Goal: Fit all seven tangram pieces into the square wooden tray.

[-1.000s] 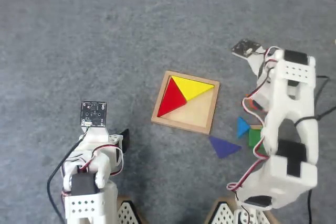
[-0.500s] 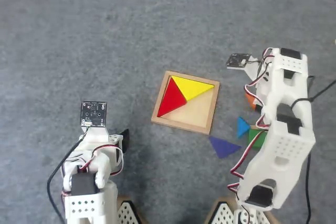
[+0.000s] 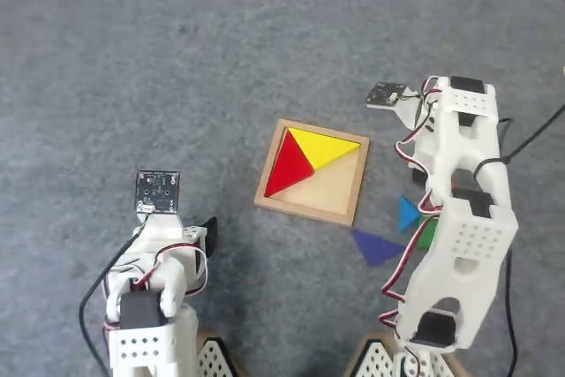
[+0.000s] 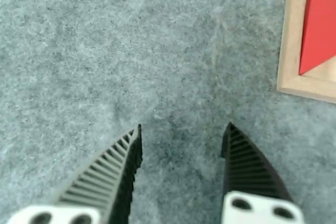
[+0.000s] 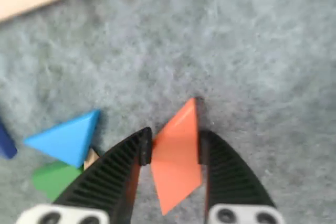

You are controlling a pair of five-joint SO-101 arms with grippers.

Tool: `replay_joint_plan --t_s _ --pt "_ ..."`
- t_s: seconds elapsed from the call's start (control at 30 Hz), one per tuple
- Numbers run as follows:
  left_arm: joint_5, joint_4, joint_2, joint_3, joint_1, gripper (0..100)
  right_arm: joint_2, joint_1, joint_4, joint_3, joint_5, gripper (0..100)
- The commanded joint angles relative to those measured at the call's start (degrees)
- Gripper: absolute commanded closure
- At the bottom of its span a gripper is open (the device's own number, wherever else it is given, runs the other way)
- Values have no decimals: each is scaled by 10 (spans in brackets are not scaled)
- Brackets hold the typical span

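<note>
The tray (image 3: 350, 211) lies mid-table on the grey carpet (image 3: 177, 68); in it the red triangle (image 3: 287, 165) and the yellow triangle (image 3: 325, 146) sit edge to edge in the half farther from the arms, with the rest of the floor bare wood. The right gripper (image 5: 173, 141) has its jaws pressed to both sides of the orange piece (image 5: 176, 174), out on the carpet to the right of the tray. The blue triangle (image 5: 65, 137) and the green piece (image 5: 52, 177) lie close by, touching or nearly so; the dark blue triangle (image 3: 378, 246) lies just beside the tray's near right corner. The left gripper (image 4: 184, 129) hangs over bare carpet left of the tray, jaws wide apart, holding nothing.
</note>
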Motion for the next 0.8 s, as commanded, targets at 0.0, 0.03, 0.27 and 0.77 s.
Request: replay_joint_plan --t_s 0.0,0.03,0.27,0.77 --pt "6 -12 -6 -7 -3 760 0 -14 -4 -3 -79 943" --pt "6 -12 -6 -7 -3 760 2 -15 -8 -7 -110 944" --pt "6 -12 -6 -7 -3 760 29 -5 -60 -69 -386 947" --pt "6 -12 -6 -7 -3 760 120 74 51 -300 -503 911"
